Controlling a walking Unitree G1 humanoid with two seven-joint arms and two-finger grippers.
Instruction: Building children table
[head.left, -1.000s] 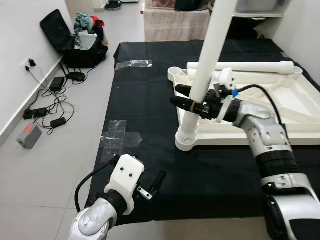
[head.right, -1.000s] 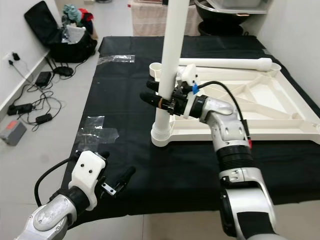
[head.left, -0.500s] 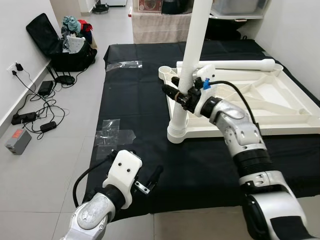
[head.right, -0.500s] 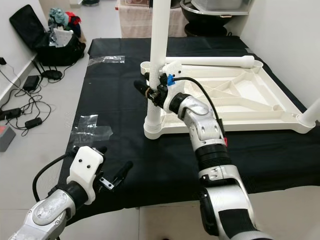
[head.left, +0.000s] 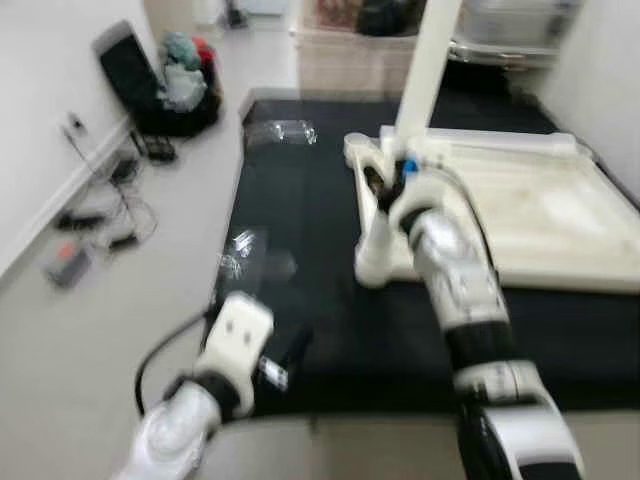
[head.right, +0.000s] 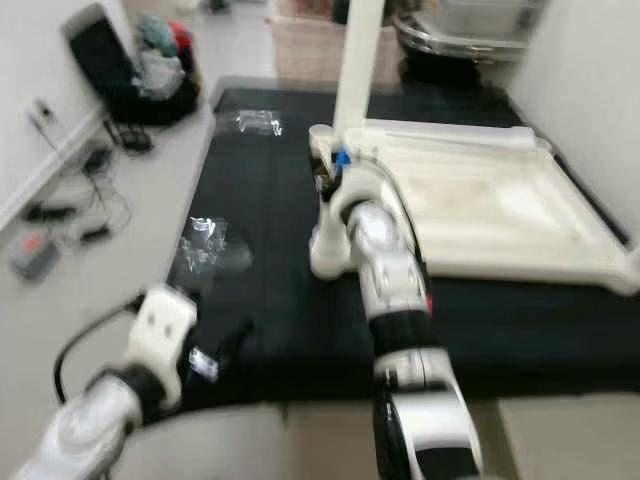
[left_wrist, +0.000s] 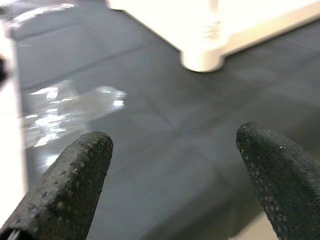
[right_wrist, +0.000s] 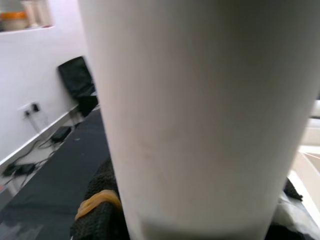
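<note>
My right gripper (head.left: 385, 193) is clamped on the white table leg (head.left: 428, 60), gripping it low on the shaft, just above the corner socket (head.left: 374, 268) where the leg stands upright. In the right wrist view the leg (right_wrist: 200, 115) sits directly against the camera, with one black finger (right_wrist: 102, 210) wrapped around its side. From my head camera, the leg and socket lie at about 12 o'clock, at the near-left corner of the upturned white table top (head.left: 520, 215), which rests on the black mat (head.left: 310, 250).

My left gripper (head.left: 280, 365) hangs low at about 7 o'clock, over the mat's near edge, fingers (left_wrist: 75, 185) spread apart and holding nothing. Its wrist view looks across the mat toward the socket (left_wrist: 205, 52).

Step in hand, by my judgement: seating this leg into its socket. The head views are blurred, so I cannot tell whether the leg is fully home.

Next move calls for a steady vertical hold and firm downward or twisting pressure, without tilting the leg.

A second leg (head.left: 490, 138) lies along the far rim of the table top.
</note>
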